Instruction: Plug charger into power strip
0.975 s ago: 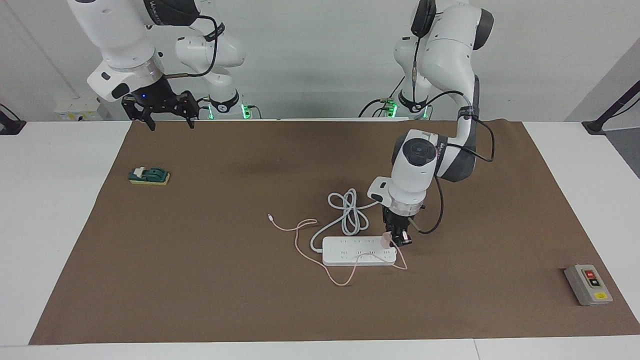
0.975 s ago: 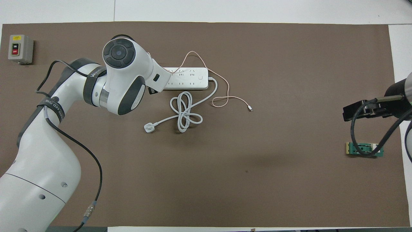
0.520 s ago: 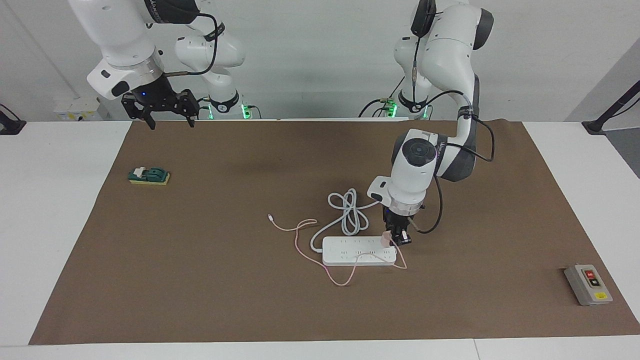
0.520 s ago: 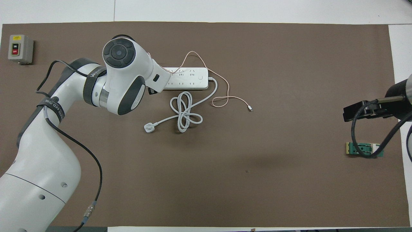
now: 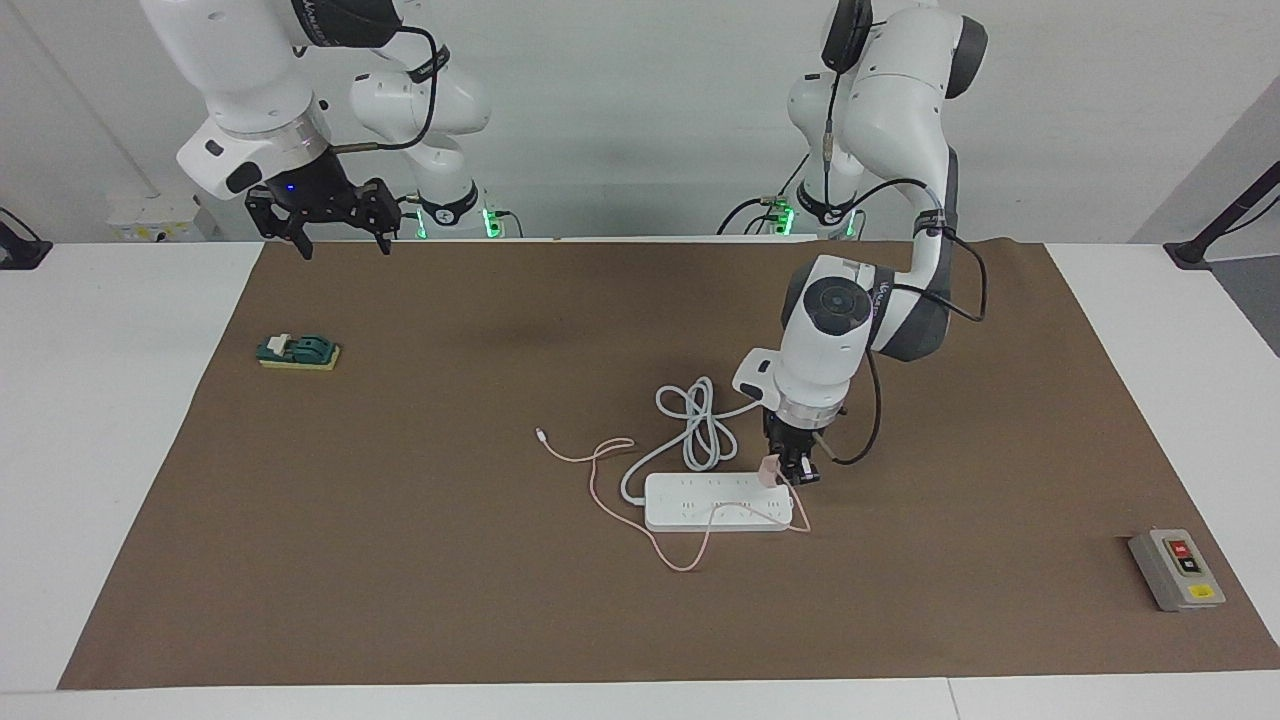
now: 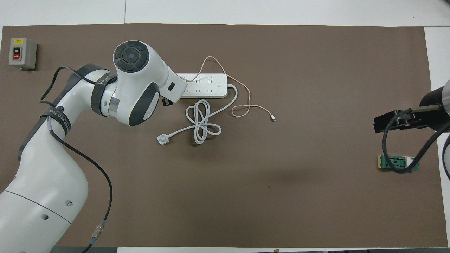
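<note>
While the left tool clamps one pink charger over one power strip mid-table — at its left-arm end — the right tool waits, splayed; one grey switch box, one green block.

One power strip, one pale-pink charger, one white three-pin plug, one grey button box, one green block on a yellow base, two grippers.

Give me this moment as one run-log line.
left gripper: shut on charger, over end of power strip | right gripper: open, waiting above mat edge | plug-in: not confirmed
</note>
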Available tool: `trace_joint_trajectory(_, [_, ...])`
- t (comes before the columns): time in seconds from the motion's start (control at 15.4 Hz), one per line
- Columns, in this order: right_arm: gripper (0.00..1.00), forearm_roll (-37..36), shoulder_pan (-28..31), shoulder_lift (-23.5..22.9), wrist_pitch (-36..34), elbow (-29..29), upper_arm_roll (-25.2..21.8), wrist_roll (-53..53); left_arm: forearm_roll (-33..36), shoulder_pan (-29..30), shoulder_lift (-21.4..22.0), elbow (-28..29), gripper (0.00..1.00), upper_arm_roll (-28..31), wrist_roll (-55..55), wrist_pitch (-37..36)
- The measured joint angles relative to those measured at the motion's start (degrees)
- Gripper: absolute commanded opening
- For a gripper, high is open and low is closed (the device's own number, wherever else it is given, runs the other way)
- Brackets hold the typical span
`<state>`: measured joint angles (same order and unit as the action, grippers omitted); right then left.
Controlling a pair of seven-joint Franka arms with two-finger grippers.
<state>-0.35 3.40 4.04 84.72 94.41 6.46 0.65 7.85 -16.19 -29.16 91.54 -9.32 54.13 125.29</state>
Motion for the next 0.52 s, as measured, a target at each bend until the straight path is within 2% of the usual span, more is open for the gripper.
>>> trace_joint_trajectory(0.52, [1.0,0.0,-0.05,0.0,0.0,0.0,0.21,0.0,-0.02,0.02,-0.05,0.01,0.0,-0.01,0.33,0.05])
